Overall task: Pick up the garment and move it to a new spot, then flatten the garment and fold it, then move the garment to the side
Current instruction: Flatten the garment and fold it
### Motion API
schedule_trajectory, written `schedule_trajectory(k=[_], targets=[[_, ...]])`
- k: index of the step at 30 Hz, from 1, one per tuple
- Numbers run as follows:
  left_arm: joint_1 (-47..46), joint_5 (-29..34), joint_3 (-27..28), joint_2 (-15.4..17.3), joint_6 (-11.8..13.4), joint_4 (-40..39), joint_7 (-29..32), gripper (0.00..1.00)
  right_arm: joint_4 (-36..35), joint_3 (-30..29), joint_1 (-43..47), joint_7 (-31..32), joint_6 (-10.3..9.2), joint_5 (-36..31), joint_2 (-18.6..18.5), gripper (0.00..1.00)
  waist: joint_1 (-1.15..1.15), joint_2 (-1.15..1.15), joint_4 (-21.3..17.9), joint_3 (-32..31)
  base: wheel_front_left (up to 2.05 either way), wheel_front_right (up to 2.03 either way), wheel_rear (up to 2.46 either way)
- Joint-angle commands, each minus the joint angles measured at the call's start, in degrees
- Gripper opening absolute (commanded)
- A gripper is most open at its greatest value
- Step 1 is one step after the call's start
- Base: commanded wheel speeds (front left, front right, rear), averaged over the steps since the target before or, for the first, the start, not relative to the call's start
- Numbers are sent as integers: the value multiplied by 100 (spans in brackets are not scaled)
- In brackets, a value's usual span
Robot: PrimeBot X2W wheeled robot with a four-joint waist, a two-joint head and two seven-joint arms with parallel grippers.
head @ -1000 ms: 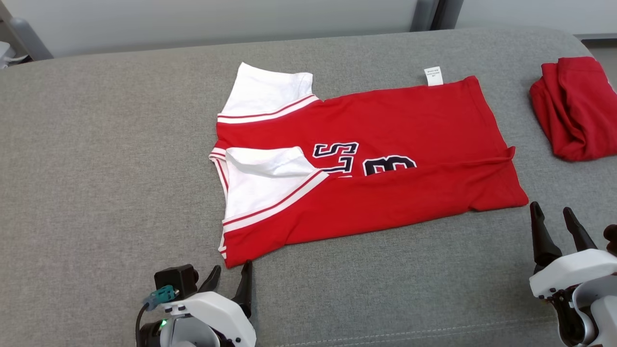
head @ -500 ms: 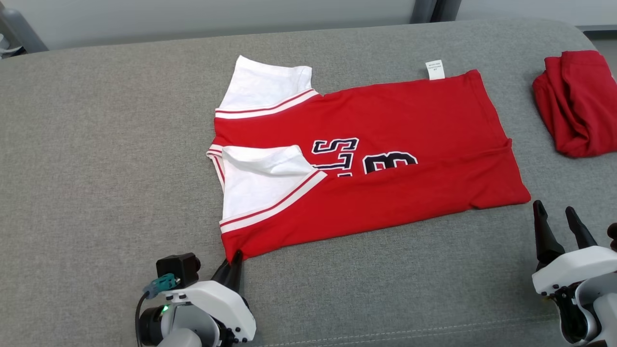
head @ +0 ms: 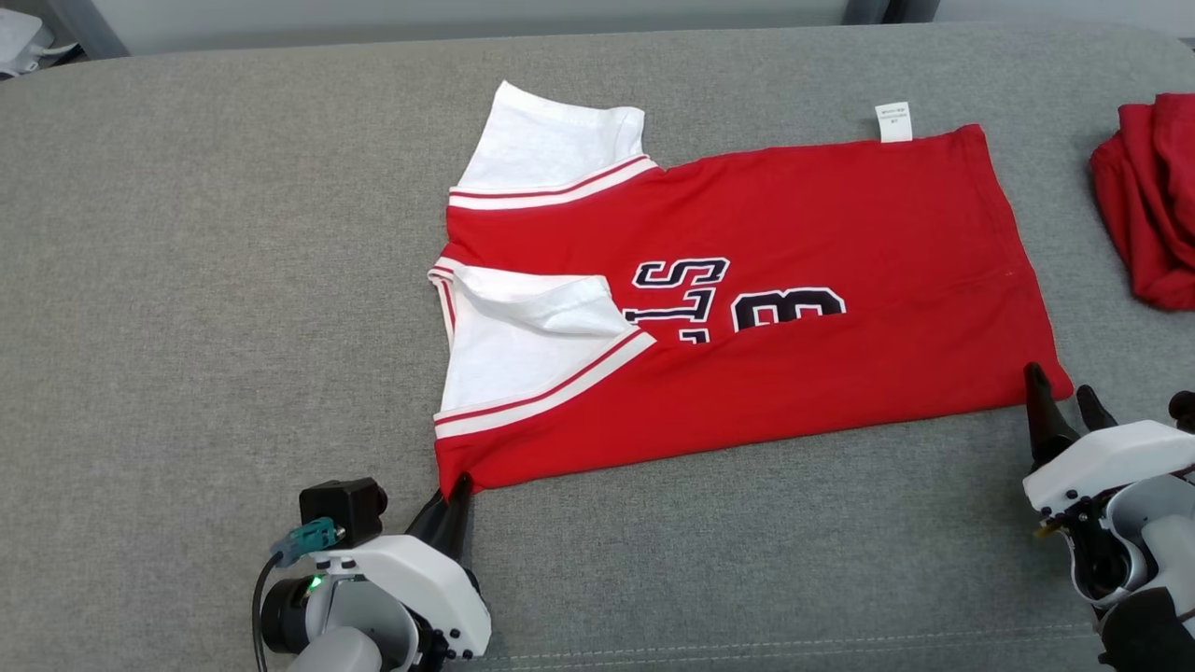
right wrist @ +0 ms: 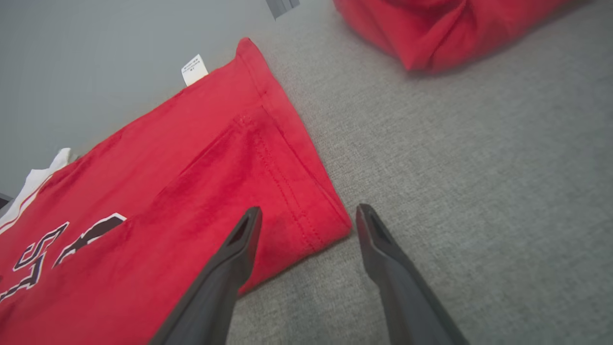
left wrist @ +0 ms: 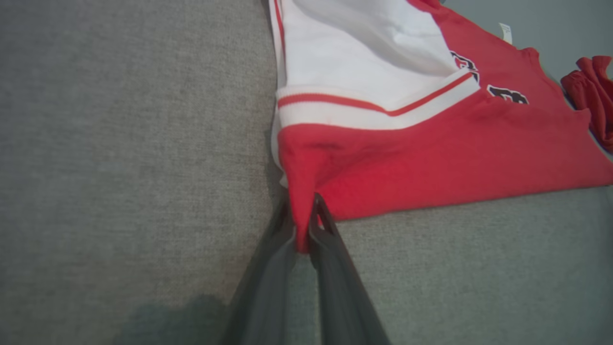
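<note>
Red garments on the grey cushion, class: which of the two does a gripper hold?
The flat jersey with white sleeves and dark lettering: the left gripper is shut on its near left corner. The plain red bundle at the right lies untouched.

My left gripper (head: 456,493) is pinched tight, a corner of the shirt (head: 794,233) caught between its fingertips; my right gripper (head: 1058,383) has its fingers spread wide.

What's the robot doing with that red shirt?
The robot is working on a red and white jersey lying on a grey cushion. Its left claw is shut on the jersey's near left corner. Its right claw is open at the near right corner, not yet gripping. Another red garment lies bunched at the right.
</note>
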Motion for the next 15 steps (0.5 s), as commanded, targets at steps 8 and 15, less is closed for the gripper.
schedule_trajectory(k=[8, 15], targets=[[-204, 51, 132, 129, 55, -192, -11, 0, 597, 454, -406, 77, 0, 320, -61, 0, 0, 0, 11, 87, 0, 0, 0], [-209, 44, 126, 143, 60, -199, -28, 0, 748, 772, -414, -80, 0, 368, -132, 0, 0, 0, 3, 35, 0, 0, 0]])
